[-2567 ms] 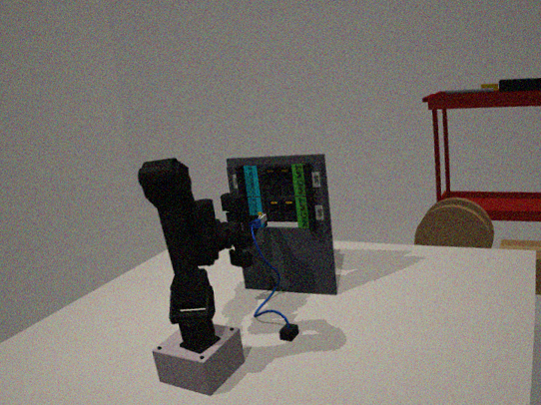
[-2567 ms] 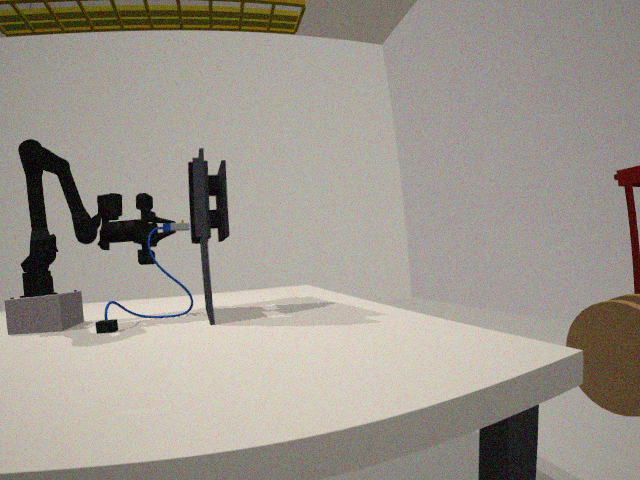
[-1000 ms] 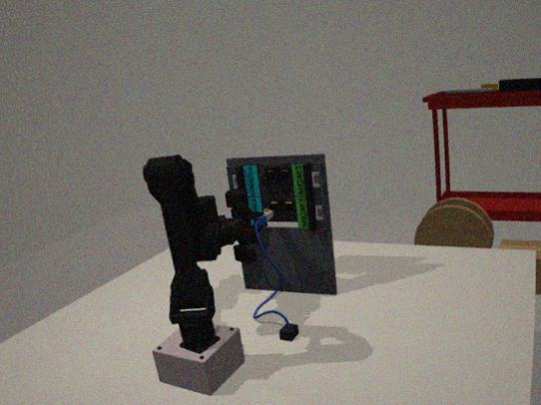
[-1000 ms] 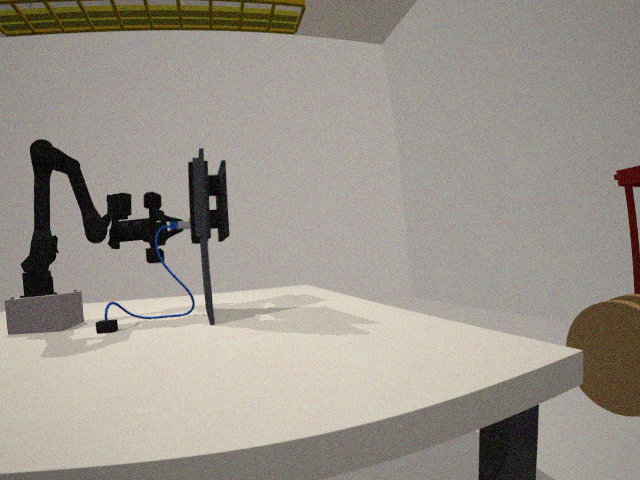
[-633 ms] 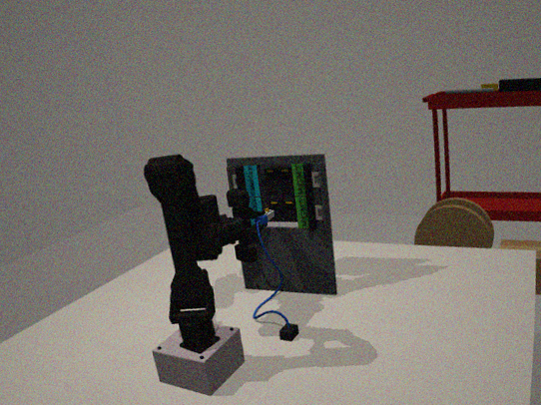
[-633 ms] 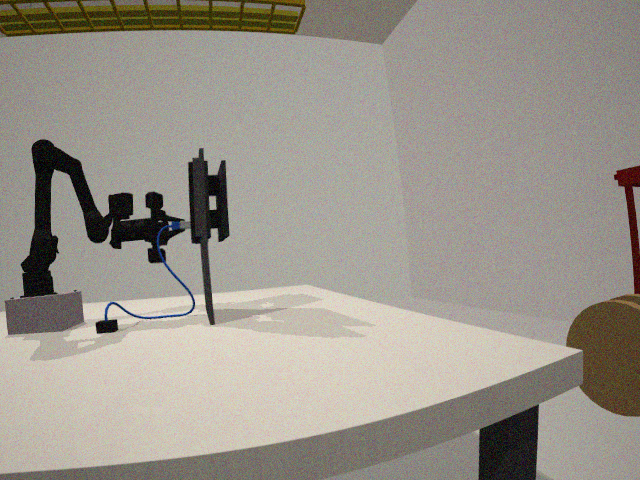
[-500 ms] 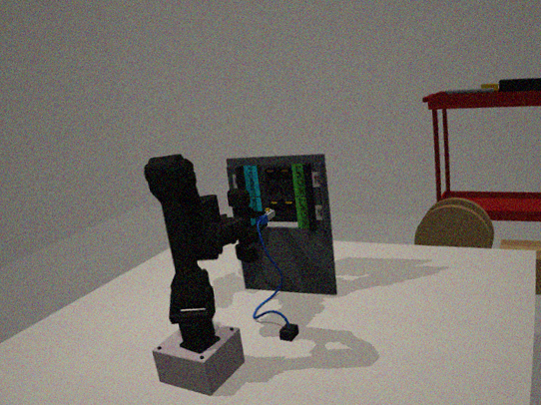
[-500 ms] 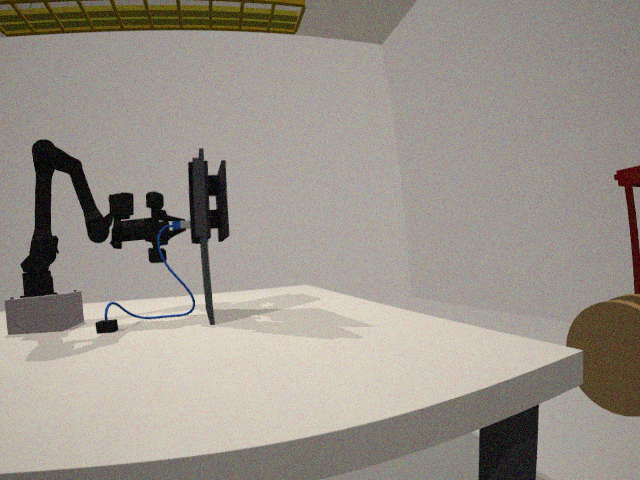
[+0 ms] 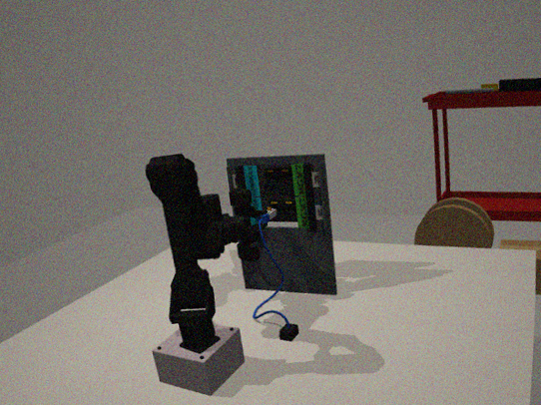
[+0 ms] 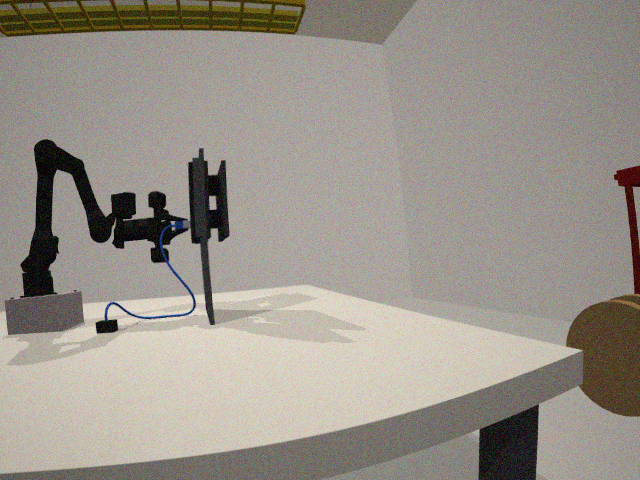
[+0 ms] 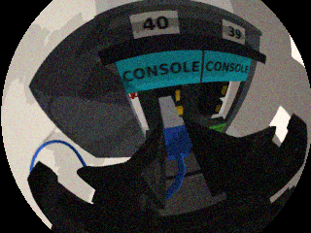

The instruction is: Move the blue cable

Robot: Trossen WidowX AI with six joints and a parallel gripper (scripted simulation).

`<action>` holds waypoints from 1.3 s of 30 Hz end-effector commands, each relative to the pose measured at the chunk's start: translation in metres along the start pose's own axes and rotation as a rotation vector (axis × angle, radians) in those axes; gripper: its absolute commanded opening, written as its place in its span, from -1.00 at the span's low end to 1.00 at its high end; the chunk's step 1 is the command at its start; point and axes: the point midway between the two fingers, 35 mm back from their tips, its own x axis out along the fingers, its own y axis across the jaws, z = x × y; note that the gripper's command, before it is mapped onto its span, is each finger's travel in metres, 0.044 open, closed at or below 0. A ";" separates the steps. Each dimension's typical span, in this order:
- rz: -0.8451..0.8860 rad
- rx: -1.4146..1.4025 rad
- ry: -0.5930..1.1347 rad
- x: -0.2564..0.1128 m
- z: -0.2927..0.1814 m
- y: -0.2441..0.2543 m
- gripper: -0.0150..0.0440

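Your six-joint black arm (image 10: 43, 201) stands at left on gray base block (image 10: 72, 315), elbow high, forearm angled down, wrist level. Your gripper (image 10: 185, 225) points at upright dark panel (image 10: 207, 279), fingers closed on blue plug (image 10: 178, 225), its pale tip near panel's face. Blue cable (image 10: 179, 277) droops from plug, bends back along white tabletop (image 10: 330, 382), ends at small black block (image 10: 107, 326) near base. Yellow grid (image 10: 180, 29) hangs overhead. At right you see round brown disc (image 10: 607, 356), part of red frame (image 10: 632, 237).

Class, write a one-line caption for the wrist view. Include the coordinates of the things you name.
Gripper fingers hold a cable's blue plug (image 11: 177, 142) before two CONSOLE labels (image 11: 162, 72).
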 end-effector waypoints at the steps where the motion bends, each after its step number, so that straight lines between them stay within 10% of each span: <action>1: -0.006 0.007 -0.004 0.003 0.002 -0.002 -0.49; 39: -0.009 0.007 -0.004 0.014 0.005 -0.002 -0.49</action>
